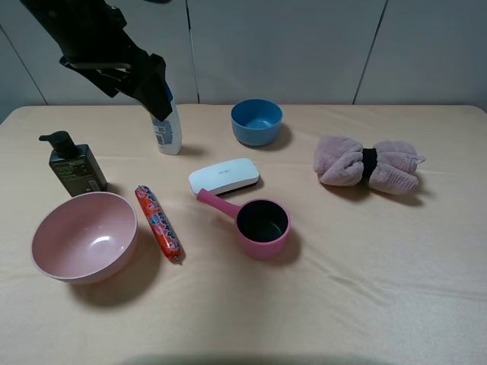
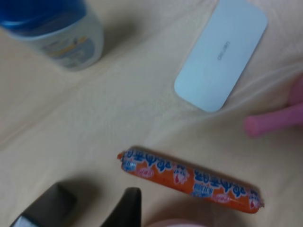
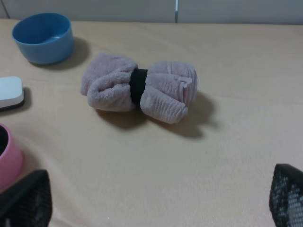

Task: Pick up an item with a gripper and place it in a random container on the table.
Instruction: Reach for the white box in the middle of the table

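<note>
Case: the white case (image 1: 224, 176) lies flat on the table (image 1: 396, 289), near the middle, not yet lifted.
Case neighbours: the end of the pink saucepan (image 1: 262, 224) handle is just beside its front edge; in the left wrist view a thin gap shows between them.
Left gripper: the left gripper (image 2: 94, 191) hangs high over the back-left part of the table, close to the white bottle (image 1: 169, 133). Its fingers (image 2: 130, 205) stand apart and nothing is between them.
Right gripper: the right gripper (image 3: 158, 189) is spread wide with nothing inside. It looks toward the towel roll (image 3: 139, 87), and only one corner of the case shows at the edge of its view.
Direction to the case: from the left gripper the case lies toward the table's middle and closer to the front edge, so the arm must go down, right and forward.
Long axis: in the high view it runs almost left to right, the right end a little further back. I judge the fingers should close across the short width, so the wrist must turn to match this.
Nearer arm: I judge the left one, because its camera sees the whole case.
Bowl: the large pink bowl (image 1: 84, 236) stands at the front left, on the left arm's side.
In the way: the sausage (image 1: 158, 223) lies between case and bowl, so I think the carry should pass above it.
Risk: the case is flat and low, so the fingers may slip over its rounded edge or push the handle.
</note>
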Tool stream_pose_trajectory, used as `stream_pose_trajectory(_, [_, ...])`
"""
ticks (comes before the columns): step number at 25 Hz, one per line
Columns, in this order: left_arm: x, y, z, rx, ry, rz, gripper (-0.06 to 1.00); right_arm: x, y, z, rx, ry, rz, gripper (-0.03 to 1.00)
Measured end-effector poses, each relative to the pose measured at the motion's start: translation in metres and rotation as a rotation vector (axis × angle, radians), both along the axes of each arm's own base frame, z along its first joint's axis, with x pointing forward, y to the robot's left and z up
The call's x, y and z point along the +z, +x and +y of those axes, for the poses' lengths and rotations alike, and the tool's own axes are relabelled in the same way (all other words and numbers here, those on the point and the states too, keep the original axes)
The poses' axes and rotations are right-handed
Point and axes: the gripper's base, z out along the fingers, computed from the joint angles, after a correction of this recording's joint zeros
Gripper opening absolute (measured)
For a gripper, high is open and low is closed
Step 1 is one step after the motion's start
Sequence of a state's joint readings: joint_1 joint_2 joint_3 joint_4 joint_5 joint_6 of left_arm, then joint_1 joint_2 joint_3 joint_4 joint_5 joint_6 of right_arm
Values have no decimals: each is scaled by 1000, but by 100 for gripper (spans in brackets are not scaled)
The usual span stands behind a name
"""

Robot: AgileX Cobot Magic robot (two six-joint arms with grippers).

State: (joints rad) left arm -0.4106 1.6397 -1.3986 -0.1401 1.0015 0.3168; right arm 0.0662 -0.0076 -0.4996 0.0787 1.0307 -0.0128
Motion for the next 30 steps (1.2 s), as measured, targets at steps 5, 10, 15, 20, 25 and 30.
stream_pose_trajectory(5, [-14, 11, -16, -58, 22, 30, 99, 0, 0, 0, 0, 0, 0, 69])
stream_pose_trajectory(10, [-33, 19, -35, -125, 49, 59, 99, 0, 0, 0, 0, 0, 0, 69])
stream_pose_trajectory(15, [-59, 30, -56, -190, 77, 103, 99, 0, 0, 0, 0, 0, 0, 69])
stream_pose_trajectory(20, [-79, 47, -73, -259, 102, 121, 99, 0, 0, 0, 0, 0, 0, 69])
stream_pose_trajectory(25, [-97, 69, -86, -298, 129, 135, 99, 0, 0, 0, 0, 0, 0, 69])
stream_pose_trajectory(30, [-115, 82, -94, -341, 150, 147, 99, 0, 0, 0, 0, 0, 0, 69])
